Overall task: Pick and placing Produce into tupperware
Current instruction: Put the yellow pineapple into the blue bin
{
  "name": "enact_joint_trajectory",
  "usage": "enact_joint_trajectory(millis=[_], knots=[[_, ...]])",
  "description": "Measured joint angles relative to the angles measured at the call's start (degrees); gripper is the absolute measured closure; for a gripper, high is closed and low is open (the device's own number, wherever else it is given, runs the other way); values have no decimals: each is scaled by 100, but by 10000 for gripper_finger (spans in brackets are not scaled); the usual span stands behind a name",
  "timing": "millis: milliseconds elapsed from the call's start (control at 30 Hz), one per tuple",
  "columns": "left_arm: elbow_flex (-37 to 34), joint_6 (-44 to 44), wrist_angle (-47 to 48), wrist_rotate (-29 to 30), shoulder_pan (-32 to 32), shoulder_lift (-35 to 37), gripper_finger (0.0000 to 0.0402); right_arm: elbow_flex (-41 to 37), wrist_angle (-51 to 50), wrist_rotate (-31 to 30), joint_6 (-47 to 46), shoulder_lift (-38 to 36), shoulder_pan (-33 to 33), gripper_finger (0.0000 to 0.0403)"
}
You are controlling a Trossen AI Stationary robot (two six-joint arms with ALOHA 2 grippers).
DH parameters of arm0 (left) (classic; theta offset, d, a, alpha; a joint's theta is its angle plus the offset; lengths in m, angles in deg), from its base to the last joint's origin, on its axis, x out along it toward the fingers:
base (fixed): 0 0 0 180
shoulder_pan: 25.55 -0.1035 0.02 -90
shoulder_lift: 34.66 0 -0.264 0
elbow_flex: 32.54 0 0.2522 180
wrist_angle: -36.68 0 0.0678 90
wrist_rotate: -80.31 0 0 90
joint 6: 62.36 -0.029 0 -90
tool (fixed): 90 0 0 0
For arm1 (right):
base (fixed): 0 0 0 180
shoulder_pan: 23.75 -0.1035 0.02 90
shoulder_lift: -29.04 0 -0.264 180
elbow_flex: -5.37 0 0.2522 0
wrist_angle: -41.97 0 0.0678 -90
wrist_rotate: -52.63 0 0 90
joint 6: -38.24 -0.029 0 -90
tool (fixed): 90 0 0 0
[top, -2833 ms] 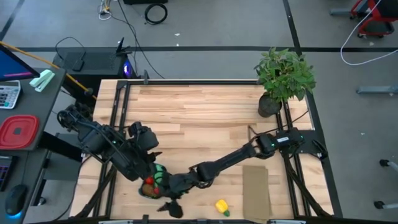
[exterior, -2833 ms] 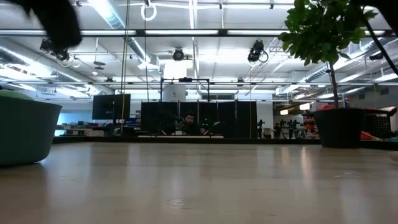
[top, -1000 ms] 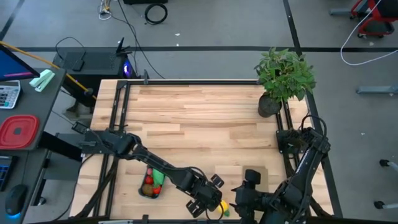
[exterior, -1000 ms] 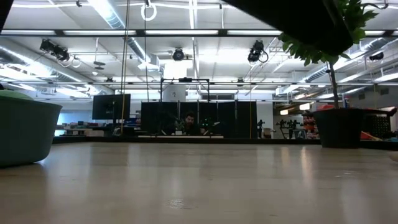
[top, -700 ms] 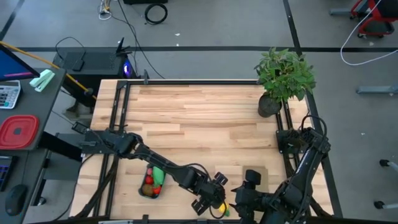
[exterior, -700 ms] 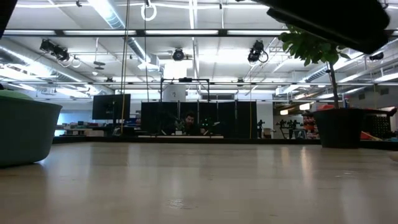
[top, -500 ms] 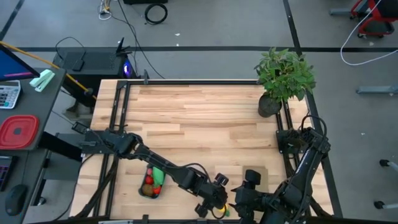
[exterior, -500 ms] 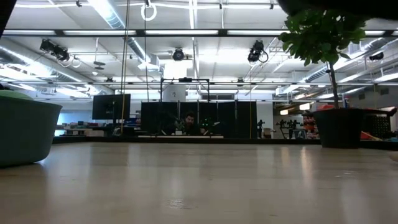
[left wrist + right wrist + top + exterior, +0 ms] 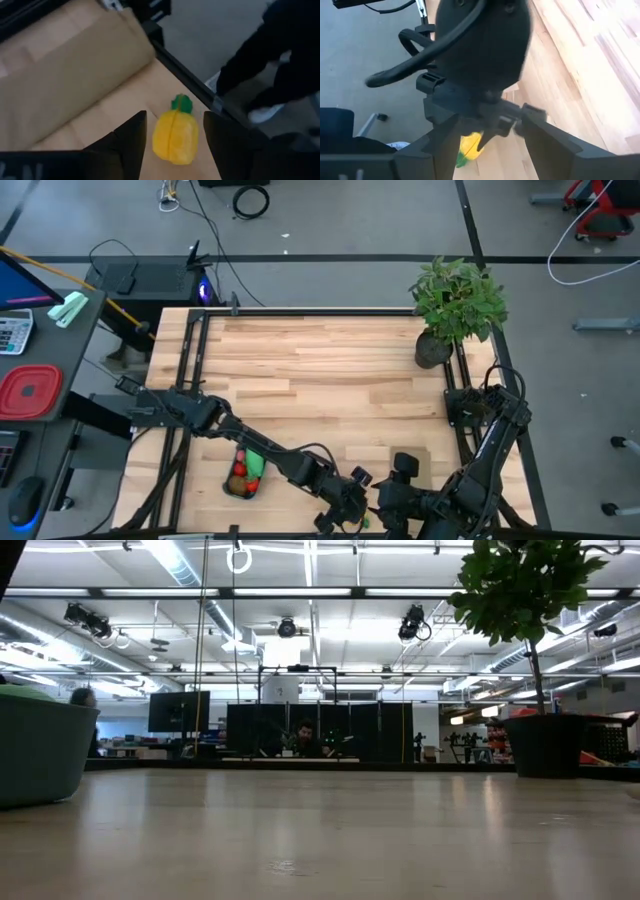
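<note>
A wooden table [image 9: 330,370] is seen in a lit hall. In both wrist views the left gripper [image 9: 172,132] is shown part-open above the yellow produce [image 9: 175,137].

arms 2 | tupperware [image 9: 243,475] 1 | yellow produce piece [image 9: 175,136] 1 | potted plant [image 9: 456,305] 1 | cardboard sheet [image 9: 60,85] 1

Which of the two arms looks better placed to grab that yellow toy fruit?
The left: its part-open gripper is already lined up above the yellow fruit near the table's edge. The right gripper hovers higher beside it.
</note>
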Motion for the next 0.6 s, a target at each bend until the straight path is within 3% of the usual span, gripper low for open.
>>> enact_joint_trajectory(millis=[300, 600], knots=[[4, -477, -119, -1, 47, -232, 145, 0, -2, 2, 11, 2, 0, 183], [2, -641, -92, -125, -109, -413, 129, 0, -7, 0, 35, 2, 0, 183]])
